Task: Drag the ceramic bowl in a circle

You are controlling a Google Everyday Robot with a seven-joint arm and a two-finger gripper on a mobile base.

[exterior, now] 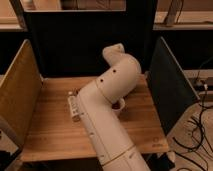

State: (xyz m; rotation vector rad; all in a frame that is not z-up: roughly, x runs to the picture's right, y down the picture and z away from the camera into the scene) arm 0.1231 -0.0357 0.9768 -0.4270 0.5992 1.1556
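Note:
My white arm (pixel 107 107) rises from the front edge of the wooden table (pixel 55 130) and bends over its middle. The bend hides most of what lies behind it. My gripper is somewhere behind or under that bend, over the middle of the table, and does not show clearly. A pale curved piece (pixel 119 105) peeks out under the arm on its right side. I cannot tell whether it is the rim of the ceramic bowl or part of the gripper. The rest of the bowl is hidden.
A small pale packet (pixel 74 106) lies on the table just left of the arm. A wooden side panel (pixel 17 95) stands at the left, a dark panel (pixel 167 87) at the right, and a dark back wall (pixel 85 45) behind. Cables (pixel 200 130) hang off to the right.

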